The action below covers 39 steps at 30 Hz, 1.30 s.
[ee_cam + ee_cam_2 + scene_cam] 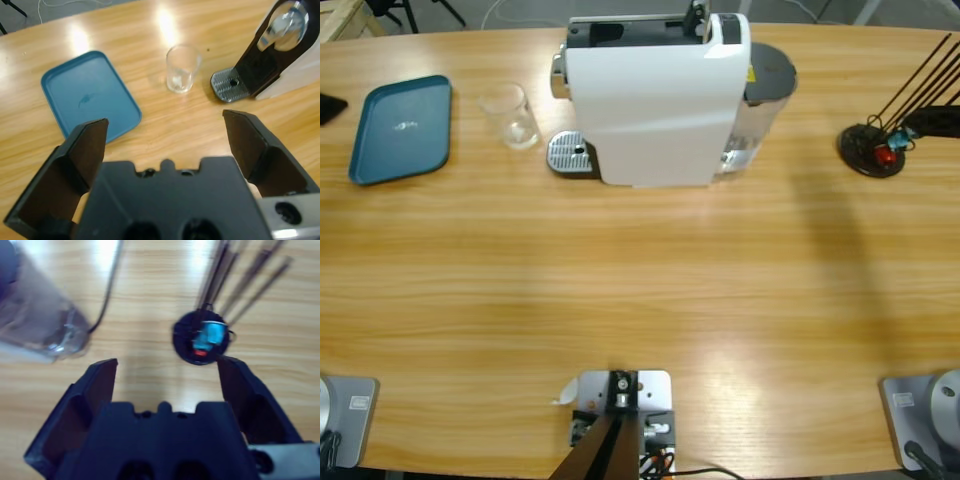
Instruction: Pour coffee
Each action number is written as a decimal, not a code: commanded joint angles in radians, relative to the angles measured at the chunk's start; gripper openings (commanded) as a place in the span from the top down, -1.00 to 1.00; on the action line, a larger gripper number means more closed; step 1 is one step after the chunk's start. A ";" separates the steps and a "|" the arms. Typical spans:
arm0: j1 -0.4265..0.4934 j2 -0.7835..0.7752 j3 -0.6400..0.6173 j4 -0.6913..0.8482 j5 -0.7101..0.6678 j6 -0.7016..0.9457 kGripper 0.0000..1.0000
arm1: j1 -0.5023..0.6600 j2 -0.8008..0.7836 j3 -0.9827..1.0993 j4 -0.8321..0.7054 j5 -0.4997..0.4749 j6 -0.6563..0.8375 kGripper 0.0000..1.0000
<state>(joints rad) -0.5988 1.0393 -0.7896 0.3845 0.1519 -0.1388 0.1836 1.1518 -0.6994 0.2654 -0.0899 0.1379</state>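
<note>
The glass [510,117] stands on the table [640,280] between the blue tray [400,130] and the drip grate [570,153] of the white coffee machine [650,100], near the grate but not on it. It looks close to empty; in the left wrist view only a faint pale trace shows at the bottom of the glass [182,68], so I cannot be sure any coffee is in it.

The main risk, as I judge it, lies in the grasp. The glass is clear, smooth and light, so a squeeze that lands off-centre or too high could tip it or send it skating toward the tray [90,97]. It also sits close to the grate [230,85] and the spout housing, and a jaw swinging in from that side could knock the machine [280,45] or catch the rim. If the glass ends up off-centre under the spout, the coffee would splash onto the grate or the wood.

The left gripper [165,135] hovers well back from the glass with its jaws spread wide, holding and touching nothing. The right gripper [167,372] is likewise wide open and empty, above bare wood near the water tank [40,320] and a black stand with thin rods [200,337] (the stand holds coffee capsules for the job).
</note>
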 commanded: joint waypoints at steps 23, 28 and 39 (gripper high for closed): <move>-0.008 0.057 0.101 -0.078 0.018 0.025 -0.95 | -0.136 0.298 0.147 -0.355 -0.033 0.063 -0.43; -0.009 0.057 0.101 -0.079 0.018 0.025 -0.95 | -0.136 0.309 0.147 -0.360 -0.036 0.066 -0.36; -0.009 0.061 0.101 -0.081 0.018 0.025 -0.95 | -0.139 0.332 0.145 -0.376 -0.053 0.069 -0.19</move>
<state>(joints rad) -0.5989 1.0732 -0.7215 0.3157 0.1532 -0.1219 0.0566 1.4395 -0.5811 -0.0961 -0.1227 0.1960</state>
